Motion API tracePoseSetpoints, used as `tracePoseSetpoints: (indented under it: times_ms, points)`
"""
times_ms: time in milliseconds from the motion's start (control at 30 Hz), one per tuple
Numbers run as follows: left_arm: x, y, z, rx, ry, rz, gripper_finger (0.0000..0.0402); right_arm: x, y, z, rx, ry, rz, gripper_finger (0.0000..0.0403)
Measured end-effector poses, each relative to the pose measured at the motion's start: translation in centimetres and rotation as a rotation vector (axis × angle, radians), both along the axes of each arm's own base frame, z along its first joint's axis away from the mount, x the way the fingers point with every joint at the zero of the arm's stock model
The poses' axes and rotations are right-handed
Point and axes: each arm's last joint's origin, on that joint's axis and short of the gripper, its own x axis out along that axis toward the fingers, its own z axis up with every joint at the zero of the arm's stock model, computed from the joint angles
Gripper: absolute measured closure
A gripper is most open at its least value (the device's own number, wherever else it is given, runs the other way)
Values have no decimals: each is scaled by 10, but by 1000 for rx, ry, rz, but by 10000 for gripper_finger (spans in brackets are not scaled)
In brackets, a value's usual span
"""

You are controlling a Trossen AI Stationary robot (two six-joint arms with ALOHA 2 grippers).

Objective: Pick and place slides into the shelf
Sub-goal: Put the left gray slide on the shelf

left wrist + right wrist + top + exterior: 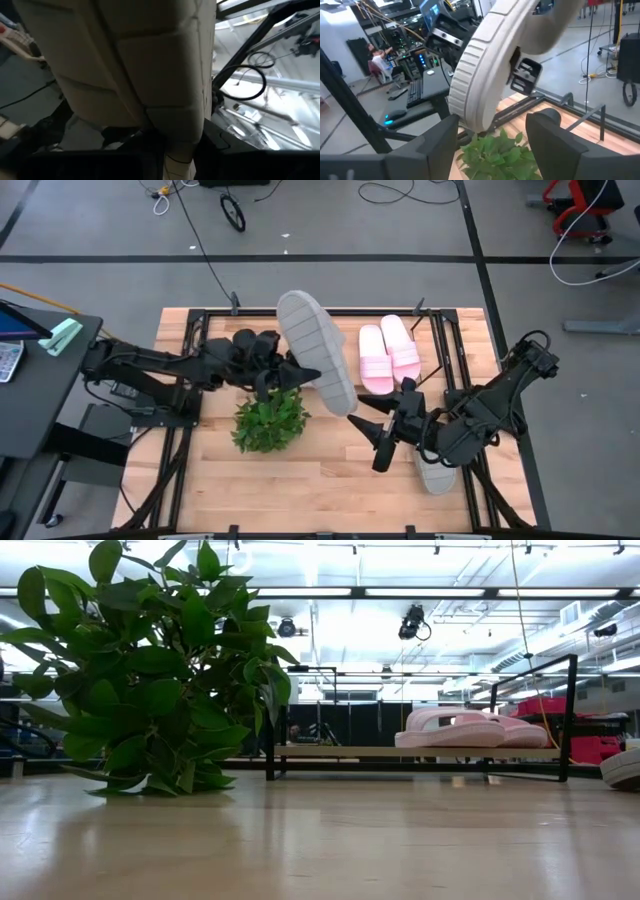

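A grey slide (316,350) hangs in the air, sole up, over the table's far middle, with my left gripper (283,376) shut on it; the right wrist view shows that slide (487,65) side-on. My right gripper (383,442) stands open to its right, apart from it, with nothing between its fingers (437,145). A second grey slide (436,472) lies flat on the table under my right arm. Two pink slides (390,356) lie side by side on the shelf (350,751). My left gripper comes at the grey slide from the table's left, at its long left side about midway (300,372). In the left wrist view the fingers close on a narrow light part (172,152) at the slide's near edge. The slide is lifted clear and slants up away from the fingers.
A green leafy plant (270,421) stands on the table just below the lifted slide, near my left gripper. Black frame rods (440,330) run round the tabletop. Bare wood (300,490) lies toward the near edge.
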Motion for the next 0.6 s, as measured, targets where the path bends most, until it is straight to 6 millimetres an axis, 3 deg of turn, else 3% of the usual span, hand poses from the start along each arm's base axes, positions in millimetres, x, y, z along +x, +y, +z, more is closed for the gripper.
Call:
tracePoseSetpoints:
  times_ms: [267,467,600]
  points:
    - [18,8,-14,-9,0,0,332,-5,7,1,27,-18,28,169]
    - [19,8,-14,-24,-4,-8,332,-3,4,2,29,-25,3,170]
    - [17,8,-11,-24,-42,-6,332,0,-1,2,50,-34,-18,203]
